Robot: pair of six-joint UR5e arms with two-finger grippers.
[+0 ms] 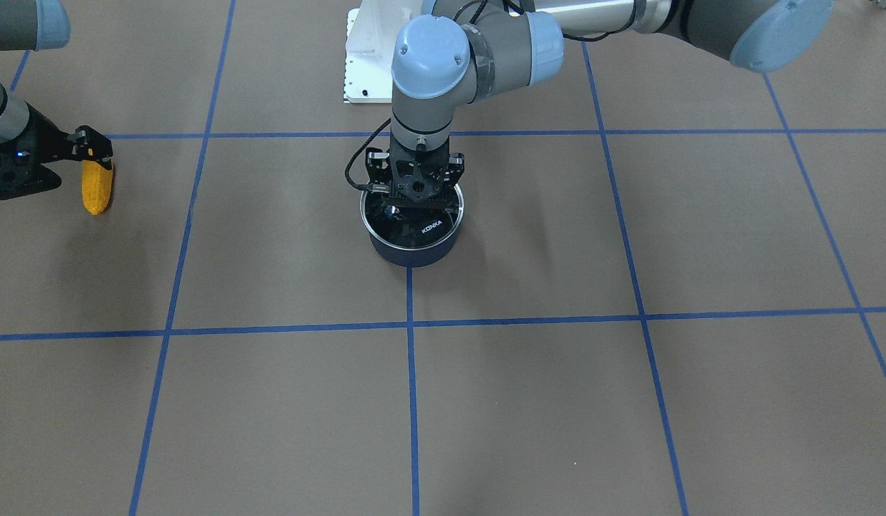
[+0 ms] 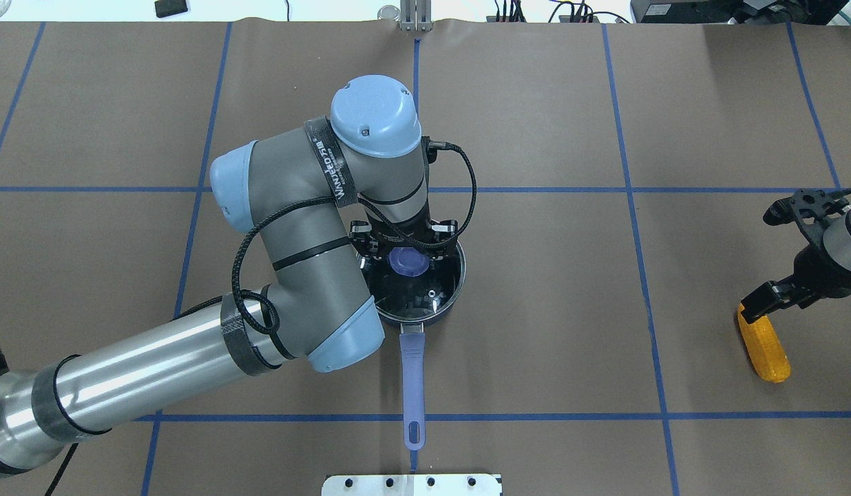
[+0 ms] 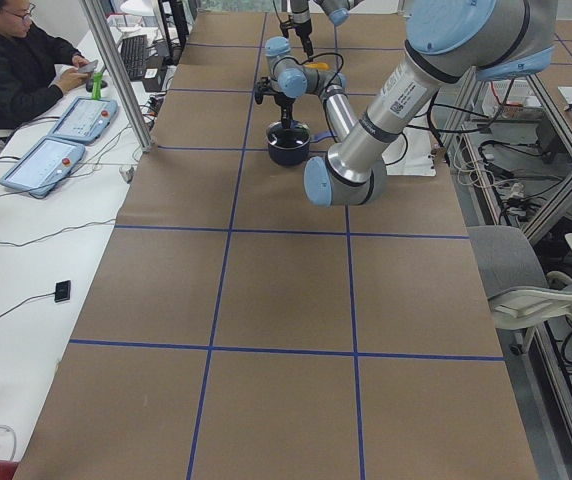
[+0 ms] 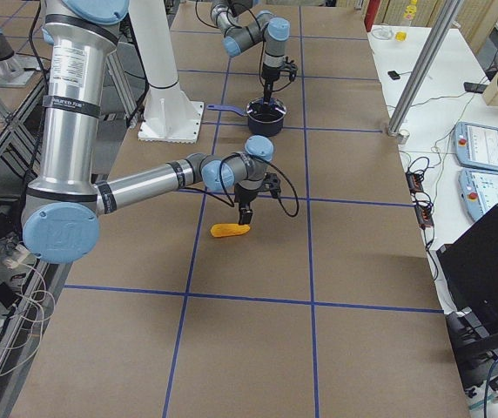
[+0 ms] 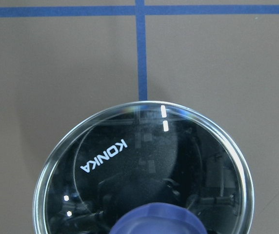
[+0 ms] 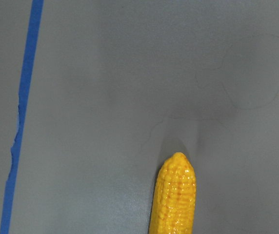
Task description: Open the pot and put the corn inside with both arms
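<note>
The dark pot (image 2: 445, 303) stands mid-table with its glass lid (image 5: 144, 170) on and its purple-blue handle (image 2: 412, 386) pointing toward the robot. My left gripper (image 2: 406, 249) hangs straight down over the lid, and its jaws look spread on either side of the purple knob (image 2: 408, 262). The pot also shows in the front view (image 1: 413, 247). The orange-yellow corn (image 2: 764, 348) lies low by the table on my right side. My right gripper (image 2: 757, 304) is open above the corn's thick end. The corn's tapered tip shows in the right wrist view (image 6: 176, 195).
A white mounting plate (image 1: 368, 64) sits at the robot's base, behind the pot. Blue tape lines (image 1: 411, 401) divide the brown table cover into squares. An operator (image 3: 16, 60) sits at a side bench with tablets, off the table's far left edge.
</note>
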